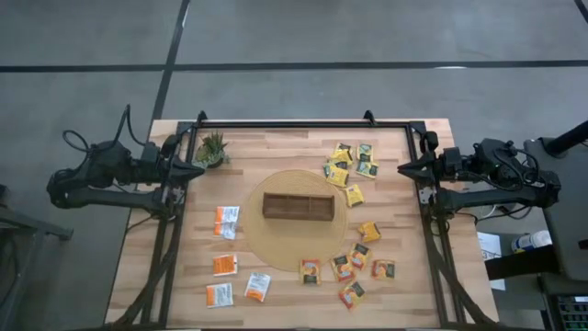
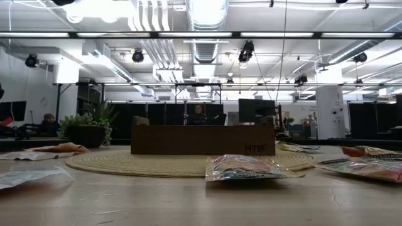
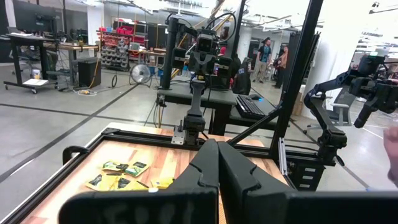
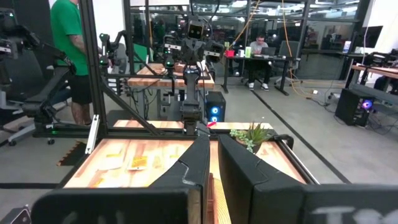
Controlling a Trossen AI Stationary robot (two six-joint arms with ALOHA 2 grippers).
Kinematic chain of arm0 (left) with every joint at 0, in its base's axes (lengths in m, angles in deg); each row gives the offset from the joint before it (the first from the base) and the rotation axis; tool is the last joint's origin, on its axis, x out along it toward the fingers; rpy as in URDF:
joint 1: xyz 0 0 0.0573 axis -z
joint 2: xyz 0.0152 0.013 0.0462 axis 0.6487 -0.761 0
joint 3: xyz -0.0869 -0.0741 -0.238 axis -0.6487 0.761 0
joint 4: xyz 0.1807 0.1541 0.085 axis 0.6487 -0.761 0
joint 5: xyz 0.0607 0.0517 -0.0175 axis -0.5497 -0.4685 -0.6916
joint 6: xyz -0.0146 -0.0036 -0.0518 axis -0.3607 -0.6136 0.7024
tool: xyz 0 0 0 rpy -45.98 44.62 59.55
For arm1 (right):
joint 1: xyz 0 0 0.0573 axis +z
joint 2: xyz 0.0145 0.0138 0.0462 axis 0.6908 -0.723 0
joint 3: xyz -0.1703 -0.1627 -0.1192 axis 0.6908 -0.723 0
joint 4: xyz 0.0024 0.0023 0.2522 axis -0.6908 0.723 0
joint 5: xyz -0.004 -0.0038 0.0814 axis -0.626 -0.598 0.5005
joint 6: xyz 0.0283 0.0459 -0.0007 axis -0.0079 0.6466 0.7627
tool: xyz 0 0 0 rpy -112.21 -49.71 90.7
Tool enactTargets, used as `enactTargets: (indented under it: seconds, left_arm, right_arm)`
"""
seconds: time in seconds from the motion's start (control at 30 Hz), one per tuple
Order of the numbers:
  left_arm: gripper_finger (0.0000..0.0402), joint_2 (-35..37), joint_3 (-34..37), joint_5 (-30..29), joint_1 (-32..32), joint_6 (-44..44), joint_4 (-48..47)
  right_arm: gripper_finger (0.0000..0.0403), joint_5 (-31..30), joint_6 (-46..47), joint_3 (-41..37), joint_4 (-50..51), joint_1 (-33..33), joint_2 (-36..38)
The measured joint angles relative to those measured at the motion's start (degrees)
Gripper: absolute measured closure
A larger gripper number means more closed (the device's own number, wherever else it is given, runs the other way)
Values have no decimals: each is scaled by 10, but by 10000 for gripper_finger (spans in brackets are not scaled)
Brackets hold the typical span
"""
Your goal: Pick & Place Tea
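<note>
Tea sachets lie flat on the table in three groups: yellow-green ones (image 1: 349, 167) far right, orange-brown ones (image 1: 354, 265) near right, white-and-orange ones (image 1: 227, 222) to the left. From table height one sachet (image 2: 245, 168) shows close up. The dark wooden tray (image 1: 297, 206) stands on a round woven mat (image 1: 276, 244). My left gripper (image 1: 198, 172) waits shut at the table's left edge. My right gripper (image 1: 402, 168) waits at the right edge, fingers together but for a thin slit. Neither touches anything.
A small potted plant (image 1: 211, 149) stands at the far left, close to my left gripper. A black frame (image 1: 303, 123) runs round the table's edges. Bare wood lies between the mat and some of the sachets. People stand and sit in the room beyond the table.
</note>
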State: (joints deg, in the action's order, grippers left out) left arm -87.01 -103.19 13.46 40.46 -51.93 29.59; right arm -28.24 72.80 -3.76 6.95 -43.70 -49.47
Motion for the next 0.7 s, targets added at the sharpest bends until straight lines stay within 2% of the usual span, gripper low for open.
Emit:
enactTargets:
  seconds: [0.7]
  left_arm:
    - [402,0,0,0,0,0,0]
  right_arm:
    - [371,0,0,0,-4,0,0]
